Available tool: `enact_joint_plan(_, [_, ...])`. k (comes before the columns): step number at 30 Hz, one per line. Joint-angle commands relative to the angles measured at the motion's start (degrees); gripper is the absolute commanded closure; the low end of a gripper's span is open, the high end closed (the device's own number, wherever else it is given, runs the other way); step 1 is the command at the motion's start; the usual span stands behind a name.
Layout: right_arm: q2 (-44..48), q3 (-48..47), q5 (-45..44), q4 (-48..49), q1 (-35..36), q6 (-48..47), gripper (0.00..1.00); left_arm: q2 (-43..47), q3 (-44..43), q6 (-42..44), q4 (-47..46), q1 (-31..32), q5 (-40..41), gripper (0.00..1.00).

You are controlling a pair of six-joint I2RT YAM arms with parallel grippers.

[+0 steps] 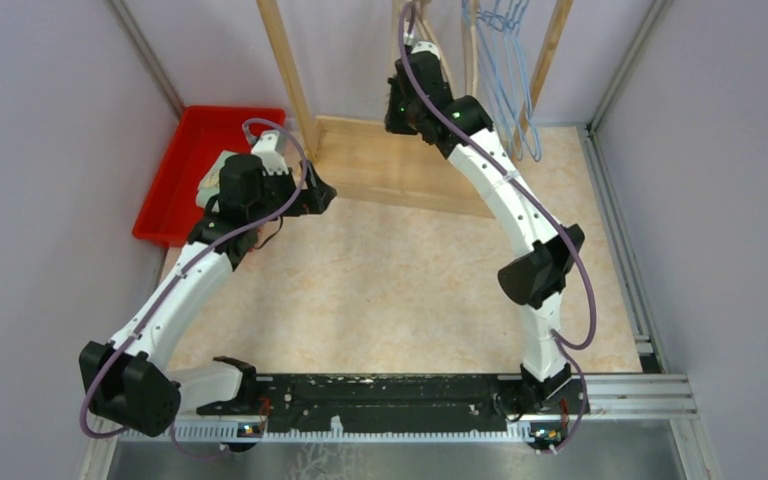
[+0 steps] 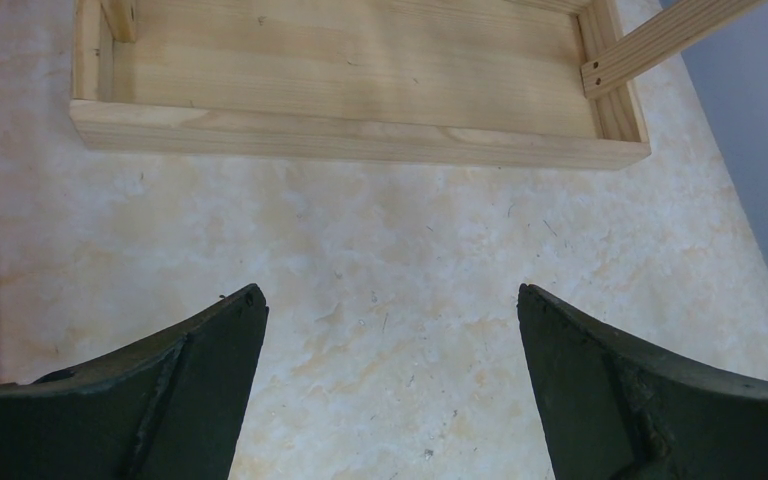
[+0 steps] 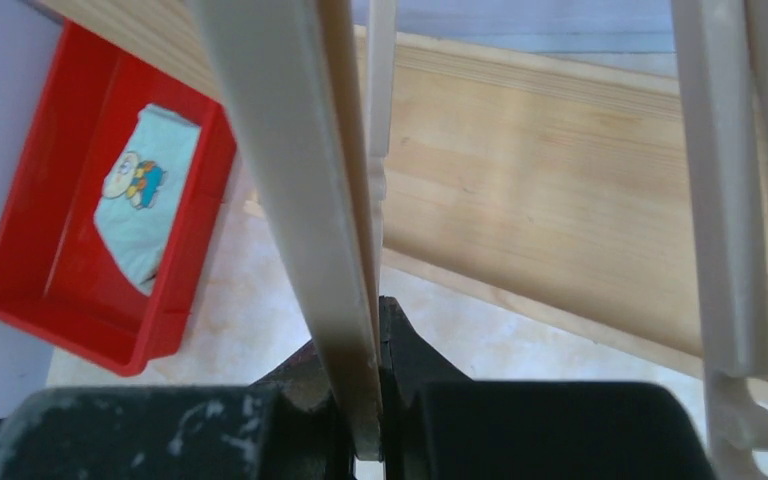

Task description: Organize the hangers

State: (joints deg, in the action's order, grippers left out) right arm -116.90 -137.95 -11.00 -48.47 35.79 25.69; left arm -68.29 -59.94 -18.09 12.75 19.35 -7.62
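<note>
At the rack [image 1: 400, 165], right gripper [image 3: 365, 335] clamps a beige hanger [image 3: 290, 150] lengthwise; left gripper [image 2: 388, 293] gapes.

Beige hangers [image 3: 290, 180]: one bar is clamped between the fingers of the right gripper [image 3: 365, 340]. A second, notched bar is just behind it, and two more bars hang off to that gripper's right. Whether those two belong to one hanger cannot be told, so there are three or four.

Blue wire hangers [image 1: 505, 60]: a bunch beside the right gripper, overlapping too tightly to count, at least two.

One wooden rack [image 2: 360, 135], ahead of the left gripper [image 2: 390, 310].

One red tray [image 3: 20, 250], left of the right gripper, with one cloth [image 3: 150, 200] inside.
</note>
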Motion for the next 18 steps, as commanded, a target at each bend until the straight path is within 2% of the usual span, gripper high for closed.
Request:
enact_joint_plan(1, [7.40, 3.46, -5.46, 2.67, -2.50, 1.82, 1.00, -0.25, 0.67, 0.10, -2.47, -0.19, -1.61, 0.00])
enact_joint_plan(6, [10.09, 7.95, -6.07, 3.54, -2.84, 2.51, 1.00, 0.52, 1.92, -0.22, -2.22, -0.19, -1.79, 0.00])
enact_joint_plan(10, [9.81, 7.88, -1.65, 3.12, -2.81, 1.57, 1.00, 2.08, 3.47, -0.61, -1.96, -0.18, -1.51, 0.00])
enact_joint_plan(18, [1.75, -6.86, 9.17, -10.45, -2.83, 0.04, 1.00, 4.57, 5.25, -0.80, -0.68, -0.18, -0.94, 0.00])
